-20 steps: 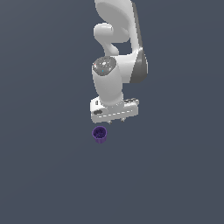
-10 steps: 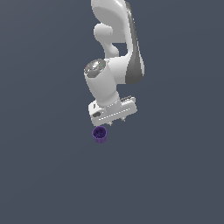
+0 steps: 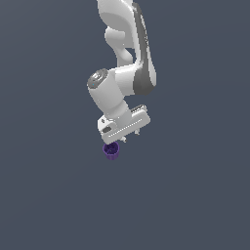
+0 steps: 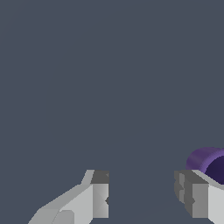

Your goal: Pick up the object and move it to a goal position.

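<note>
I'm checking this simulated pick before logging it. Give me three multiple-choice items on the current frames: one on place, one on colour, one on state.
1. Where is the cup relative to the tool?
A. Clamped between the fingers
B. Outside one finger, not between them
C. Out of both views

2. What colour is the cup?
A. Dark purple
B. Orange
C. White

3. How do the tool's fingers stand?
A. Pressed together
B. Apart with nothing between
C. Hidden

Answers: 1 B, the wrist view shows the cup beyond one finger; 2 A, purple in both views; 3 B, only bare background shows in the gap.
</note>
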{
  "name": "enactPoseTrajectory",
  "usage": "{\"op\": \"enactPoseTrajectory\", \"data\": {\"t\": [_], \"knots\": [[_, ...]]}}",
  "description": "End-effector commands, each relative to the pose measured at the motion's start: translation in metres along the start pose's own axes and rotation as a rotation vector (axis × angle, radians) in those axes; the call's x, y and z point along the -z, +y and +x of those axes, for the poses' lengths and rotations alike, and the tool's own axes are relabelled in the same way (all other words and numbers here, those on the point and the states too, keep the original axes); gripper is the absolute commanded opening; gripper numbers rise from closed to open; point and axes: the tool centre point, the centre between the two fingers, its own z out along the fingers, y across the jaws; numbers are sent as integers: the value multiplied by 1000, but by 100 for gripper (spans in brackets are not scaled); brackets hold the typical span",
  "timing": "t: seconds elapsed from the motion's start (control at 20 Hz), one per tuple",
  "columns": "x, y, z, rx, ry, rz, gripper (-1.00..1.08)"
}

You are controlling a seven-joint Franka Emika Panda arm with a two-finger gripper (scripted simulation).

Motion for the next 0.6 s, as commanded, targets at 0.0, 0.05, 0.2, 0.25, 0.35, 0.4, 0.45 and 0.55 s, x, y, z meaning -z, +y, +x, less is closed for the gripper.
{"op": "enactPoseTrajectory", "data": {"t": [0.0, 0.05, 0.2, 0.25, 0.35, 0.4, 0.45, 0.55], "knots": [[-1, 1, 0, 27, 22, 18, 28], [-1, 1, 0, 37, 31, 24, 28], [-3, 2, 0, 68, 58, 42, 28], [-3, 2, -1, 78, 68, 47, 28], [-4, 3, -1, 98, 87, 57, 28], [-4, 4, -1, 108, 96, 62, 28], [-4, 4, -1, 117, 106, 66, 28], [-5, 5, -1, 137, 125, 73, 28]]}}
